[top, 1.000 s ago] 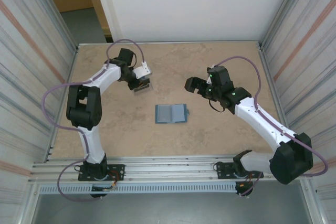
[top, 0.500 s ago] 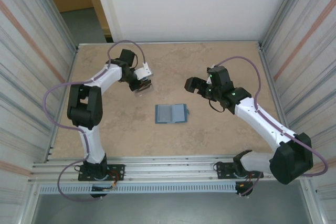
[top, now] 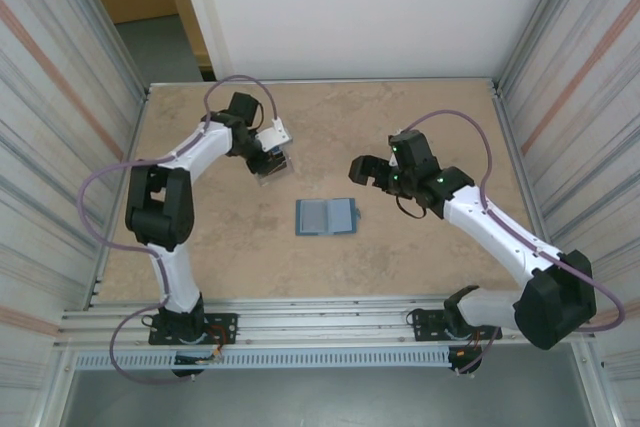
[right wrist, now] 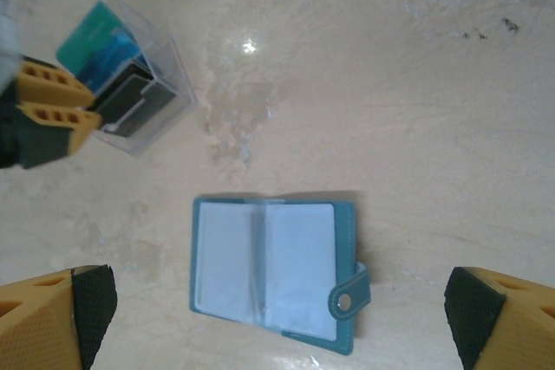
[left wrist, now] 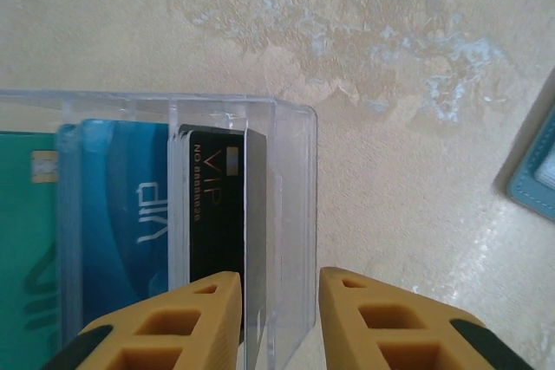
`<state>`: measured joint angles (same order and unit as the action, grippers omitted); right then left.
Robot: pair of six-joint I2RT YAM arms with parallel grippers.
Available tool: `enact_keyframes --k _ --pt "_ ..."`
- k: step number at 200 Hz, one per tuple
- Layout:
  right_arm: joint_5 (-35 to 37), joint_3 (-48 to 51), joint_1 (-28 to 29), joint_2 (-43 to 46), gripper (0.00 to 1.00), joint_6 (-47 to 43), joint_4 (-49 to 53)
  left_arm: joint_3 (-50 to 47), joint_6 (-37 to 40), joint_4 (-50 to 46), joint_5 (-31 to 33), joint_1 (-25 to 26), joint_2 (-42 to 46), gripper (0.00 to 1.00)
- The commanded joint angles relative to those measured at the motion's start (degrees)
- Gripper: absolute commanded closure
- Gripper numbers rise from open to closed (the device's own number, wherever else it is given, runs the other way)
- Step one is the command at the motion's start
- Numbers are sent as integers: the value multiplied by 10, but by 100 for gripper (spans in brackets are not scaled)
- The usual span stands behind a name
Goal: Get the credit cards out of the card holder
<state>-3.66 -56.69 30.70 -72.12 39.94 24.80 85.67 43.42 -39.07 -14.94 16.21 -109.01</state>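
Tan mottled table [top: 420, 117] fills the floor of this cell, with ribbed metal walls [top: 60, 97] on both sides, a white panel [top: 350, 7] at the back and an aluminium rail [top: 320, 325] along the near edge. Dead centre lies the card holder [top: 326, 217], flat and wide open, and the right wrist view shows pale see-through sleeves on both panels, with its snap tab [right wrist: 347, 294] sticking out on one side. Now look beyond the card holder and to its left, where a clear box [left wrist: 295, 171] sits on the table. The credit cards [left wrist: 130, 223] are inside that box, well apart from the card holder: several cards, black, blue and green, marked VIP [left wrist: 217, 205]. The left gripper [left wrist: 279, 301] is right at the box, its yellow fingers either side of the box's side wall and a black card's edge. Whether they are actually pinching, I cannot tell. On the far right of the card holder, the right gripper [top: 362, 169] hangs above bare table with its fingertips [right wrist: 61, 314] spread wide, grasping nothing and looking down at a slant on the card holder. Purple cables [top: 100, 182] loop off both arms, and nothing lies between either gripper and the card holder.
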Motion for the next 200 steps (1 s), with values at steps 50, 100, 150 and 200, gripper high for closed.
enact_keyframes --k 50,100,150,200 --pt "117 -93 78 -68 1 -34 116 -50 -106 46 35 24 176 45" --pt "153 -138 143 -144 32 -51 157 -194 -305 179 78 34 330 3" --pt "149 -186 216 -242 40 -70 157 -313 -482 209 167 34 422 1" --pt "158 -274 264 -367 43 -82 197 -423 -601 214 201 34 519 1"
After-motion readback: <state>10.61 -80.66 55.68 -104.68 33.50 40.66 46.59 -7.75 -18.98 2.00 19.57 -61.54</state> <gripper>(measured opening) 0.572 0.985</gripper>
